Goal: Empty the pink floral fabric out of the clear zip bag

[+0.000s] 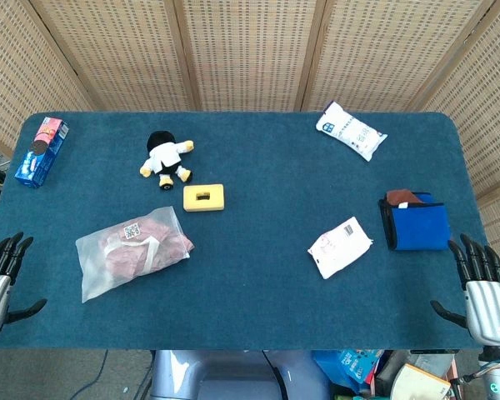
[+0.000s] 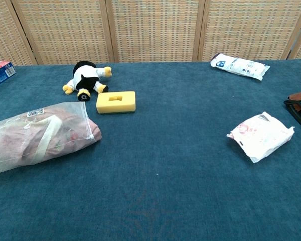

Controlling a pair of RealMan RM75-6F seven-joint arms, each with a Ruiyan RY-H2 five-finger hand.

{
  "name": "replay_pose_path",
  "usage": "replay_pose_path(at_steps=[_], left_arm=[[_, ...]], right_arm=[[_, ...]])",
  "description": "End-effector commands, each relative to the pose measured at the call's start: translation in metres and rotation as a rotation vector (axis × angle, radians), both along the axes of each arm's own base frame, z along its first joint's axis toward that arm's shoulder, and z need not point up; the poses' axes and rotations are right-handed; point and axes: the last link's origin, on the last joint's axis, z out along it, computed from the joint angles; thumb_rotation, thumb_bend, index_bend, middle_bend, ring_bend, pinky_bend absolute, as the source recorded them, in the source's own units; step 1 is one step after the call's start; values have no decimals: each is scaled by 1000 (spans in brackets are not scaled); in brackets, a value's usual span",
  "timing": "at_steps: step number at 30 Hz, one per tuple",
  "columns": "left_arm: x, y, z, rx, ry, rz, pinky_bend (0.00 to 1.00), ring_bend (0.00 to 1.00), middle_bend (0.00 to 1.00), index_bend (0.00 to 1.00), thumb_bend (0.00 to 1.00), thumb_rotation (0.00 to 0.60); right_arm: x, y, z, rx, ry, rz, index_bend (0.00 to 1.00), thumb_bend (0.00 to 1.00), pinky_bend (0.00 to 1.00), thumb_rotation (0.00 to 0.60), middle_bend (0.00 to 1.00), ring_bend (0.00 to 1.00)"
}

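Observation:
The clear zip bag (image 1: 132, 250) lies flat on the left part of the blue table, with the pink floral fabric (image 1: 146, 247) folded inside it. The chest view shows the same bag (image 2: 40, 135) at the left edge, its fabric (image 2: 65, 133) still within the plastic. My left hand (image 1: 0, 271) hangs off the table's left front corner, fingers apart, holding nothing. My right hand (image 1: 483, 287) sits at the right front corner, fingers spread and empty. Both hands are well apart from the bag. Neither hand appears in the chest view.
A yellow sponge block (image 1: 203, 197) and a small plush doll (image 1: 165, 158) lie just beyond the bag. A blue snack box (image 1: 40, 150) sits far left, a white packet (image 1: 350, 131) at the back, another white pouch (image 1: 340, 247) centre right, a blue wallet (image 1: 415, 223) far right.

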Motion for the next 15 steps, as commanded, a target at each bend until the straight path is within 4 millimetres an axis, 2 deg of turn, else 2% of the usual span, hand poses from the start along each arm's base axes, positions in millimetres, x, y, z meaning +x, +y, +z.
replay_pose_path(at_steps=[1, 5, 9, 15], left_arm=[[0, -1, 0, 0, 0, 0, 0, 0, 0, 0, 163, 600], [-1, -1, 0, -9, 1, 8, 0, 0, 0, 0, 163, 600], [0, 9, -5, -22, -8, 4, 0, 0, 0, 0, 163, 600], [6, 38, -23, -60, -28, 11, 0, 0, 0, 0, 163, 600]], right_arm=[[1, 1, 0, -1, 0, 3, 0, 0, 0, 600, 0, 0], [1, 1, 0, 3, -8, 2, 0, 0, 0, 600, 0, 0], [-1, 0, 1, 1, -10, -3, 0, 0, 0, 600, 0, 0], [-2, 0, 1, 8, -15, -6, 0, 0, 0, 600, 0, 0]])
